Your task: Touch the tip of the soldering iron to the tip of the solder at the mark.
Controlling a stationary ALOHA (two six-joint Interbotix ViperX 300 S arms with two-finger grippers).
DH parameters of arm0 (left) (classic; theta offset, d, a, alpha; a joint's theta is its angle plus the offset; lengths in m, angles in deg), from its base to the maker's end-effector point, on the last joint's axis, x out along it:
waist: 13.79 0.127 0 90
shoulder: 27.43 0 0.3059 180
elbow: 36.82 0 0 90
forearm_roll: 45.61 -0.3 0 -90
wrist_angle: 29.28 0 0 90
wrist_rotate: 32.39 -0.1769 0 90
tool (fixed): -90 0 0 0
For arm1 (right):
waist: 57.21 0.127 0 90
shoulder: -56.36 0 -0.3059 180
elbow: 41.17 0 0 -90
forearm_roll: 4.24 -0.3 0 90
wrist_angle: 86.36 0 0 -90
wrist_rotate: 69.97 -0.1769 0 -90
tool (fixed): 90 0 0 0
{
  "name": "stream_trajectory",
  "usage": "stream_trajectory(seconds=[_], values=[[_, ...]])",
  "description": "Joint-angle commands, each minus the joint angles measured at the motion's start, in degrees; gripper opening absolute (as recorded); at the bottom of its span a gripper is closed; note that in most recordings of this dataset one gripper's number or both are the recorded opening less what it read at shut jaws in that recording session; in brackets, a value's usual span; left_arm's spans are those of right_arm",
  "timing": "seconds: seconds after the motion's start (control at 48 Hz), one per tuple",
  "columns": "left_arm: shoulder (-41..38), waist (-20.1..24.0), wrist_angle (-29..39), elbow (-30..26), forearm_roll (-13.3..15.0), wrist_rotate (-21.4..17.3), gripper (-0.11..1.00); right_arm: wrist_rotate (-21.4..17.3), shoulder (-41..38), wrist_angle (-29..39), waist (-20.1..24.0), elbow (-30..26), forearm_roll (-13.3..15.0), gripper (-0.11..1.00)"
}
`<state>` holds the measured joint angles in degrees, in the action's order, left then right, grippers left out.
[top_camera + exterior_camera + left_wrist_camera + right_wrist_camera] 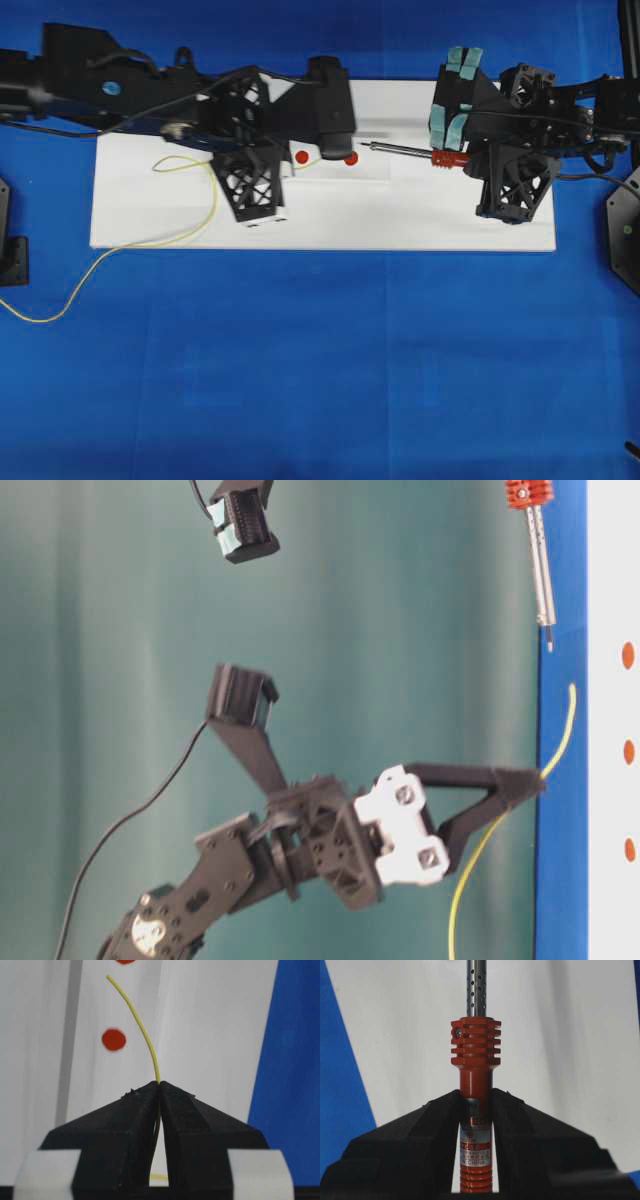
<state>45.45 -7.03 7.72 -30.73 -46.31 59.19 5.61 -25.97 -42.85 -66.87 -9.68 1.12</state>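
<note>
Left gripper pinched fully together on the solder, gripping a little behind the wire's free end so that a short curved length sticks out toward the upper left of the left wrist view, past one red dot and nearly up to another at the top edge. Held short like that, probably, to keep the thin wire stiff enough to aim. Rest of the wire trailing off the white board to the lower left of the overhead view, slack on the blue cloth.

Right gripper clamped on the iron by its red body just below the ribbed collar, shaft pointing straight ahead toward the top of the right wrist view. Grip near the collar likely chosen for a steady tip.

In the overhead view, iron tip just right of a red dot, near centre. In the table-level view, tip and wire end near each other but apart. Contact not yet made.
</note>
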Motion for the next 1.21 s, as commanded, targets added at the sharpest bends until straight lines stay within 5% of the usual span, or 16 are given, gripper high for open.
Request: stream_trajectory(seconds=[0.0, 1.187], values=[[-0.3, -0.2, -0.7, -2.4, 0.0, 0.0, 0.02, -0.1, 0.9, -0.4, 0.1, -0.6, 0.4, 0.07], [-4.7, -0.6, -3.6, -2.4, 0.0, 0.4, 0.02, -0.1, -2.5, -1.4, 0.1, -0.1, 1.1, 0.07]])
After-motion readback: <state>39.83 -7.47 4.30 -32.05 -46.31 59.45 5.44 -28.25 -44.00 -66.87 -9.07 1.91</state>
